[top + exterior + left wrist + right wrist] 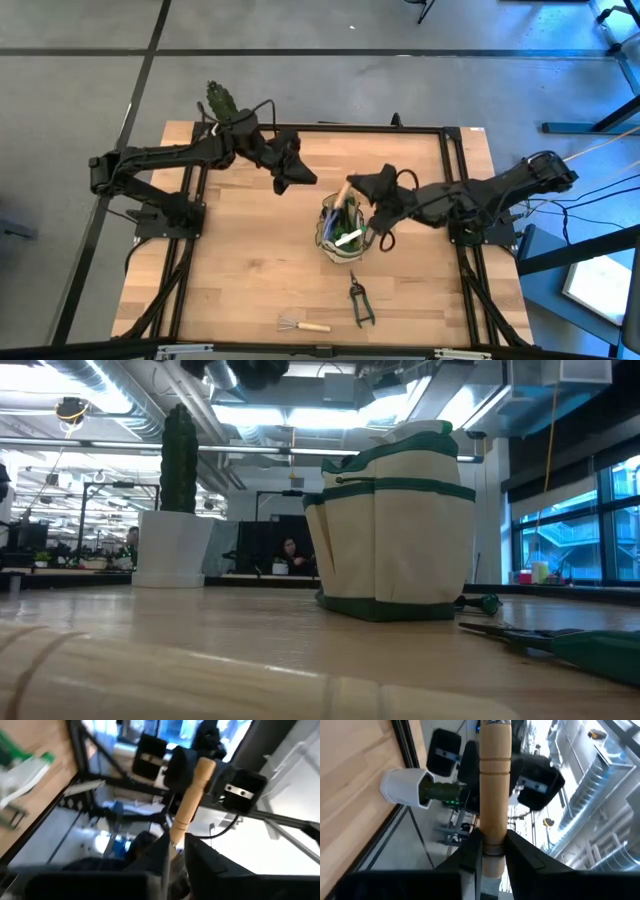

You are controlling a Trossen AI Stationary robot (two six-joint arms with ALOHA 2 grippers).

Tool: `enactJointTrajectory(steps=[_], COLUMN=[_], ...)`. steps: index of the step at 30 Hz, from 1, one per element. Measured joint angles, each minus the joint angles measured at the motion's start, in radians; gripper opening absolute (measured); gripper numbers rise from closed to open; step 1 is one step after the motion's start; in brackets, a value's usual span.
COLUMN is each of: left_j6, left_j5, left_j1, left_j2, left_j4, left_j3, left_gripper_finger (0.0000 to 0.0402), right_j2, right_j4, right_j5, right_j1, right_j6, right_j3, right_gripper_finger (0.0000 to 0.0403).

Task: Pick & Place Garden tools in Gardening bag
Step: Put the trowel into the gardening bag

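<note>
The right gripper (492, 845) pinched a wooden-handled tool (495, 780) by the butt end of the handle, away from the metal collar. The handle ran straight out from between the fingers. I could not see its working end.

In the high view this gripper (360, 186) hung just beside the mouth of the bag (326, 228), with the tool (344, 192) at the rim on the gripper's side. Other tools already stood inside the bag.

The left gripper (300, 175) was moving in to take the tool from the side away from the right arm. Its fingers (160, 854) were a little spread and held nothing.

The step in hand seemed to be passing this tool to the left gripper. To do it well, the right gripper should hold the tool steady and let go only when the left gripper has a firm hold. The bag is soft, so a push on the rim could tip it.

Beyond the bag from the gripper, shears (360, 302) and a rake (300, 323) lay on the table (230, 260).
</note>
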Motion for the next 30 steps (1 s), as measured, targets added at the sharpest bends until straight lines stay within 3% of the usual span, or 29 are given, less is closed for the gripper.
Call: enactJointTrajectory(steps=[7,14,18,30], left_j6=[-0.002,-0.037,-0.063,-0.026], left_j5=[0.067,0.061,0.09,0.118], left_j1=[-0.033,-0.071,-0.09,-0.104], left_j2=[0.066,0.2,0.25,0.257], left_j4=[0.0,0.236,0.312,0.309], left_j3=[0.0,0.035,0.08,0.098], left_gripper_finger=[0.0153,0.0227,0.0236,0.0218], right_j2=[0.027,0.07,0.082,0.082], right_j4=[0.001,-0.005,-0.006,-0.003], right_j5=[-0.001,-0.022,-0.02,0.022], right_j1=[0.003,-0.002,-0.002,-0.003], right_j6=[-0.004,0.008,0.009,0.041], right_j3=[0.0,0.0,0.0,0.0], right_gripper_finger=[0.0062,0.0062,0.0062,0.0062])
